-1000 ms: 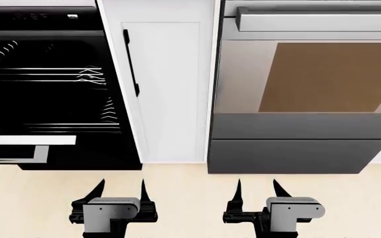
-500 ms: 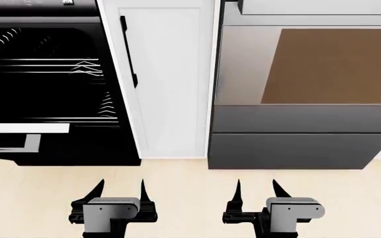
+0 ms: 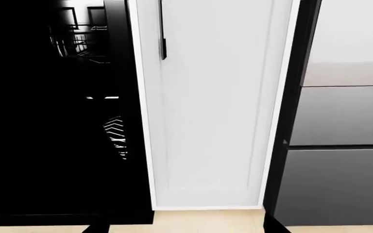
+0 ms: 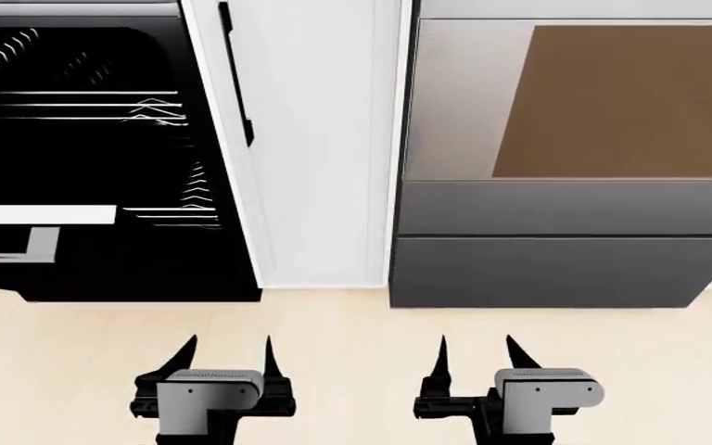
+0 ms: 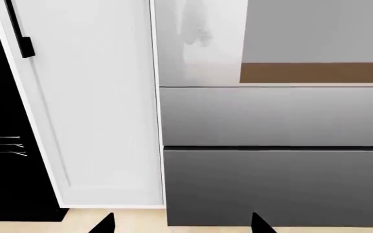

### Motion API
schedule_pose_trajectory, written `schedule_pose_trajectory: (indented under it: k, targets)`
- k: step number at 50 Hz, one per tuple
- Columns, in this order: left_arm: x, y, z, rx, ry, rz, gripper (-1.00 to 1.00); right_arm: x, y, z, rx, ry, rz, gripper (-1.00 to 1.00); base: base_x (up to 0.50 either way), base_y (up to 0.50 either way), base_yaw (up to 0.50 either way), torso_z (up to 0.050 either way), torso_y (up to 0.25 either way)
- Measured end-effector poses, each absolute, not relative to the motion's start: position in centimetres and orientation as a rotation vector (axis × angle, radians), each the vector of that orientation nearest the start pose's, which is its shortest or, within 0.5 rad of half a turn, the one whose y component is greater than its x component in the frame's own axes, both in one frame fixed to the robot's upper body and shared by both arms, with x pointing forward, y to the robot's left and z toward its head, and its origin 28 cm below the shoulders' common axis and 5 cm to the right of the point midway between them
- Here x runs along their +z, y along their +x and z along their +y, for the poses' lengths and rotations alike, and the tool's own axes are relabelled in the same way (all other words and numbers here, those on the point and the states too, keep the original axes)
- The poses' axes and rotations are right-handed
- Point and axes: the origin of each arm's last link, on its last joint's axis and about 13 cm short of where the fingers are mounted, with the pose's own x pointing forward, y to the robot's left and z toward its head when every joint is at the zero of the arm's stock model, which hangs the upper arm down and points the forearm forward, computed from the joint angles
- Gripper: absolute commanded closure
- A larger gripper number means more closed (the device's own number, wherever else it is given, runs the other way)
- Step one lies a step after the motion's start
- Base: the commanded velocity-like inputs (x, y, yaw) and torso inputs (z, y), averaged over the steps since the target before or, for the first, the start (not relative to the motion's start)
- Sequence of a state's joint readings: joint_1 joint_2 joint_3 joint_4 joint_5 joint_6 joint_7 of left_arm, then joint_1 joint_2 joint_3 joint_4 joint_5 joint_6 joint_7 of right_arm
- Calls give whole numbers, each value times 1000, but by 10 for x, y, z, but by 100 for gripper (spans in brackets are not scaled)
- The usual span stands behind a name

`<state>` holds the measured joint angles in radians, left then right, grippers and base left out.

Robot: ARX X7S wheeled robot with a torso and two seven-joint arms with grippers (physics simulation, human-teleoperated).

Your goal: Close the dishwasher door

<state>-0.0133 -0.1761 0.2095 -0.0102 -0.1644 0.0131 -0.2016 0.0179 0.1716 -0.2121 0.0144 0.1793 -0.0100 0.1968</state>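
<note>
The dishwasher [image 4: 84, 120] stands open at the far left of the head view, its dark inside and wire racks showing. The dishwasher door [image 4: 108, 269] is a glossy black panel below the racks, with a pale edge [image 4: 34, 215] and a grey bar beneath it at the left border. In the left wrist view the black opening [image 3: 44, 145] fills one side. My left gripper [image 4: 226, 352] [image 3: 183, 229] is open and empty over the floor, short of the door. My right gripper [image 4: 476, 352] [image 5: 181, 225] is open and empty in front of the oven.
A narrow white cabinet door [image 4: 312, 139] with a black handle [image 4: 235, 74] stands between the dishwasher and the stainless oven [image 4: 578, 102] with a brown window. A grey drawer [image 4: 554, 269] sits under the oven. Pale wood floor [image 4: 356, 324] lies before the units.
The whole kitchen front has slid upward in the head view; the oven handle has left the top edge. Both grippers keep the same place and stay open.
</note>
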Motion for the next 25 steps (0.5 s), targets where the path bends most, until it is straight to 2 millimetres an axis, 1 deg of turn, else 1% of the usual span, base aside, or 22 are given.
schedule_pose_trajectory:
  k: [25]
  targets:
    - [11, 208, 206, -7, 9, 10, -100, 11, 210, -96, 1, 0, 27, -100, 0, 0, 0, -50, 0]
